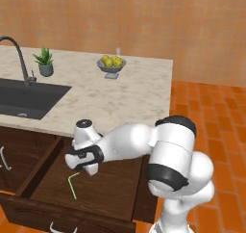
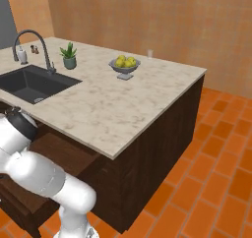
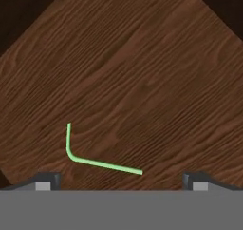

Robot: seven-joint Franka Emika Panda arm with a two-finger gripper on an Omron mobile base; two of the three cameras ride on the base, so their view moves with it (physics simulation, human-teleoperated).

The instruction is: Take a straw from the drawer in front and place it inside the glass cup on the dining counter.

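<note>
Straw [image 3: 95, 160], thin, pale green and bent into an L, lies flat on the wood-grained floor of the pulled-out drawer [image 1: 48, 198], and in the hand view we see bare dark-brown boards spreading from it toward 12 and 3 o'clock. In that view our hand [image 3: 121, 181] has its two dark fingertips [image 3: 45, 181] spread as wide as they go, with nothing between them, and the straw sits just above them, toward the 7 o'clock corner. In the left base view the hand [image 1: 84, 167] hangs over the drawer, the straw [image 1: 72, 184] a little below it at 7 o'clock, near the drawer's front wall. We see the drawer's side walls standing well apart from the straw, and the overhanging tabletop [image 1: 120, 107] edge crossing above the drawer's back. That tabletop is beige marble with grey veins, mostly bare on its right half. The small clear glass cup [image 2: 150, 53] stands at its far edge, at 1 o'clock from the grey footed bowl of lemons [image 2: 125, 66]. At 9 o'clock of the bowl we see a potted plant [image 2: 69, 56], a curved faucet [image 2: 37, 43] and a dark sink [image 2: 29, 84].
</note>
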